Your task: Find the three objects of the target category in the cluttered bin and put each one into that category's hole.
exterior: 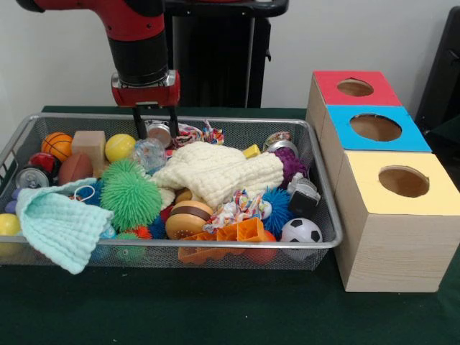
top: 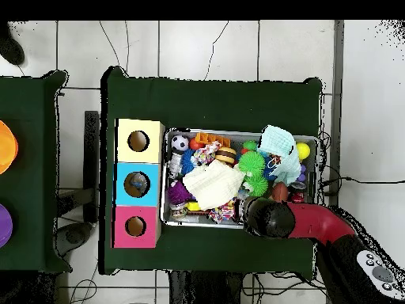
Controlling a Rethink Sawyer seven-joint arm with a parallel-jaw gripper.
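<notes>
Hovering at the far rim of the bin (exterior: pixel 65 248) in the front view: gripper (exterior: pixel 155 115), two black fingers pointing down, spread apart, a silver can between them. Tips sit just above a clear sparkly ball (exterior: pixel 149 152). Bin is on the green table (exterior: pixel 215 309), left of three wooden boxes: red top (exterior: pixel 357 88) farthest, blue top (exterior: pixel 375 128) in the middle, yellow top (exterior: pixel 402 182) nearest, each with a round hole. Bin contents: cream knit cloth (exterior: pixel 219 172) in the centre, green spiky ball (exterior: pixel 131 192) beside it, mint cloth (exterior: pixel 61 224) draped over the near left rim, soccer ball (exterior: pixel 301 231) at the near right corner, orange basketball (exterior: pixel 57 145) and wooden block (exterior: pixel 89 144) at the far left, orange plastic toy (exterior: pixel 230 237) at the near rim.

Overhead view: bin (top: pixel 164 178) lies just beside the boxes, yellow (top: pixel 140 141), blue (top: pixel 137 184), red (top: pixel 135 226). Arm (top: pixel 316 223) reaches in from the lower right; its wrist covers the gripper, so can't tell the jaws here. Cream cloth (top: pixel 212 184) mid-bin, mint cloth (top: pixel 278 146) at the opposite end from the boxes.
</notes>
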